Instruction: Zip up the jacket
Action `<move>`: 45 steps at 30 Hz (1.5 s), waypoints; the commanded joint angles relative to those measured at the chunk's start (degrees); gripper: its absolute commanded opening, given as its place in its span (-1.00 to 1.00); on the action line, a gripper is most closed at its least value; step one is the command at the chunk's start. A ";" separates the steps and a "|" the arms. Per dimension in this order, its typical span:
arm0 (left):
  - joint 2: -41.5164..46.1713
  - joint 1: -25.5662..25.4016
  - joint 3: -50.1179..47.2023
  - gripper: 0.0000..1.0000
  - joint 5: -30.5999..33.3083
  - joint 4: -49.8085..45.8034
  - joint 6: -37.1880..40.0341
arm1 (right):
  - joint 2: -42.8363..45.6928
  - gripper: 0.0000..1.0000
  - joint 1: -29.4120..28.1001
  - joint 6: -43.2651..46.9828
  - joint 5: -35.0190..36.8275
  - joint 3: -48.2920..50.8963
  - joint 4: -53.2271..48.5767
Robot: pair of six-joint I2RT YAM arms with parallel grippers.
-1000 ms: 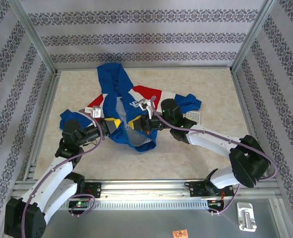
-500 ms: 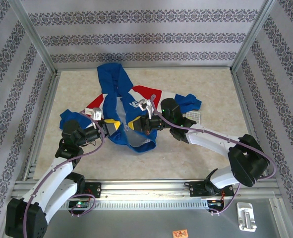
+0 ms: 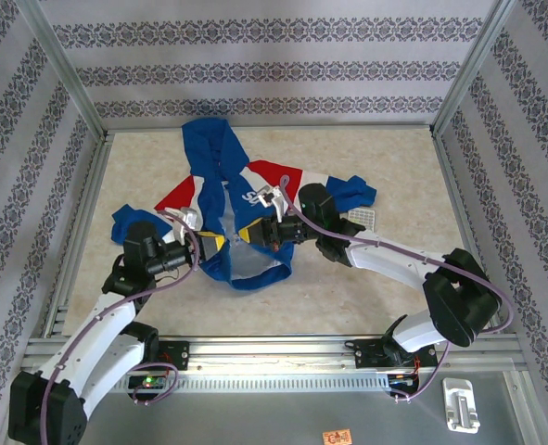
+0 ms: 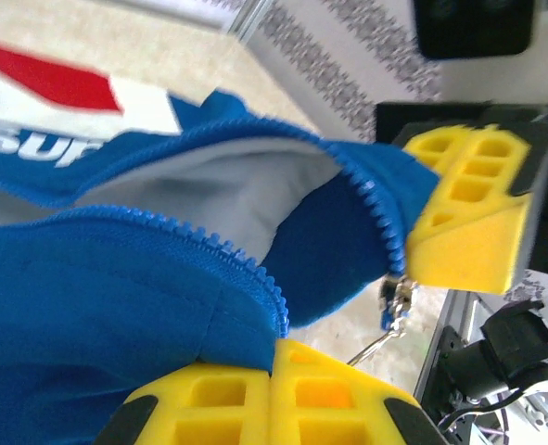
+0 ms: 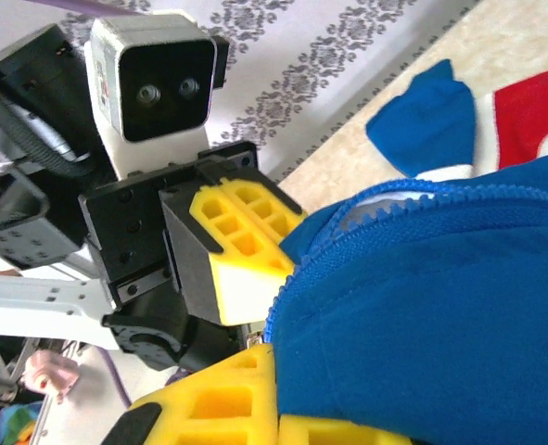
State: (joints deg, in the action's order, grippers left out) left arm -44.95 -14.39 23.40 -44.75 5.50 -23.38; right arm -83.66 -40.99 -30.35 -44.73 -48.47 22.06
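- The jacket (image 3: 220, 171) lies mid-table (image 3: 385, 297), hood toward the table's far edge and hem toward its near edge. It is royal blue with red and white panels, the front is unzipped, and grey lining shows.
- The left gripper (image 3: 209, 243) and right gripper (image 3: 250, 232) face each other above the table's near half. Each has its jaws clamped on the hem beside the opening, probably to line up the two halves.
- The zipper teeth (image 4: 209, 243) gape apart.
- The metal zipper pull (image 4: 399, 301) dangles at the bottom end toward the table, apparently not yet engaged.

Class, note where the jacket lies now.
Top view: the jacket lies on the table, left of centre, near hem pinched by the left hand and right hand.
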 commanded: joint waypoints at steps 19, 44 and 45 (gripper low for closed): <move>0.07 -11.74 -2.70 -0.21 17.67 -19.36 -12.45 | -9.19 -1.00 -5.41 -3.49 2.60 11.39 7.06; -1.81 -10.77 0.37 -0.17 11.63 -21.10 -18.94 | -11.53 -1.00 -6.64 -4.41 2.34 9.00 7.25; -2.44 -10.76 0.35 -0.20 11.17 -20.47 -19.20 | -11.53 -1.00 -6.64 -4.37 2.37 8.92 7.21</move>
State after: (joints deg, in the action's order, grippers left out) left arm -46.22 -25.76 22.98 -31.29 -17.82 -41.39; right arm -94.52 -46.78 -34.44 -41.45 -37.80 28.14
